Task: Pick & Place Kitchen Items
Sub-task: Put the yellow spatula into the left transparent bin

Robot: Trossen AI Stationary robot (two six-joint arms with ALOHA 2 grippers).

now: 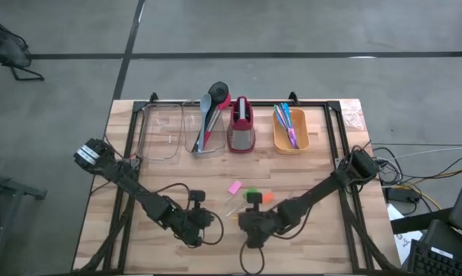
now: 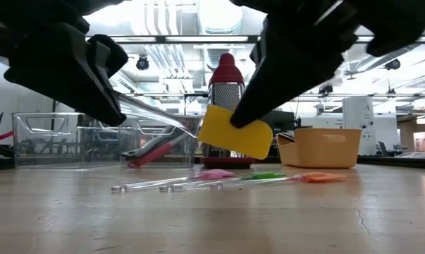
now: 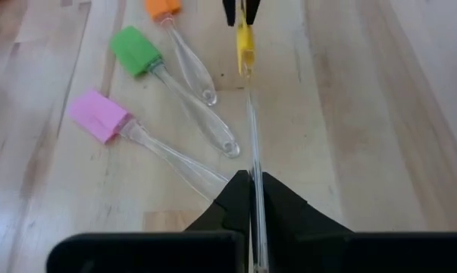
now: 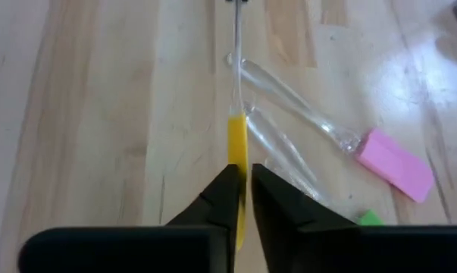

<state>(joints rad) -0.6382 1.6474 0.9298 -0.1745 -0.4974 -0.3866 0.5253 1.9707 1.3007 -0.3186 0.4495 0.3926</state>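
Three spatulas (image 1: 242, 197) obstructing table centre

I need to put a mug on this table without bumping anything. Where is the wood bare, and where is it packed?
Bare wood lies between the clear bin and the left arm, and right of the orange bin toward the table edge. The front centre is crowded: pink spatula, green spatula, orange spatula, and both arms sharing the yellow spatula.

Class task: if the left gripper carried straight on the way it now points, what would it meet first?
Probably the table top or a loose spatula's handle: the left gripper, shut on the yellow spatula's clear handle, points down, below the yellow head the right one pinches.
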